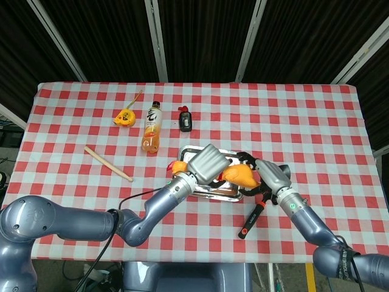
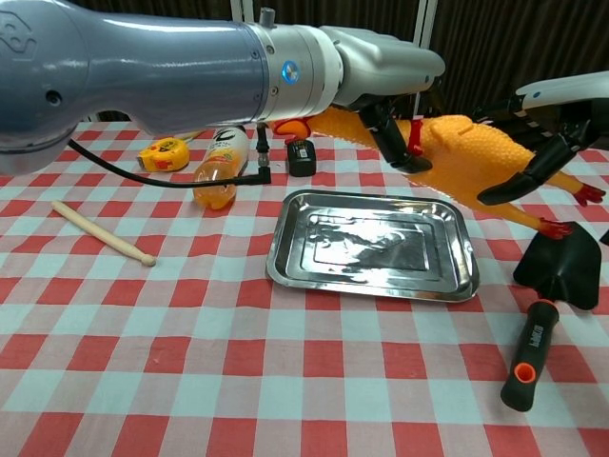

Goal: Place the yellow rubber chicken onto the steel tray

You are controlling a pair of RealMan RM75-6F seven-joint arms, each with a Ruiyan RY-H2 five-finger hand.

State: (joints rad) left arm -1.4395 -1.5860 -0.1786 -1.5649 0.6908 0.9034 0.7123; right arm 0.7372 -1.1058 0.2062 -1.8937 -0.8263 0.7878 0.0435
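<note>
On the checked desk (image 2: pixel 143 381), the left hand (image 2: pixel 381 81) alone grips the yellow rubber chicken (image 2: pixel 476 157) above the steel tray (image 2: pixel 285 271); lowering and release remain.

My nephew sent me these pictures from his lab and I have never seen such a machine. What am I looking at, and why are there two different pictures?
It is a robot with two grey arms, each ending in a hand with fingers. One camera looks down from its head, the other looks forward from its chest.

The left hand alone holds a yellow rubber chicken in the air above a steel tray, which is empty.

On the red checked tablecloth also lie an orange drink bottle, a yellow tape measure, a wooden stick, a small black object and a black trowel with an orange-tipped handle.
</note>
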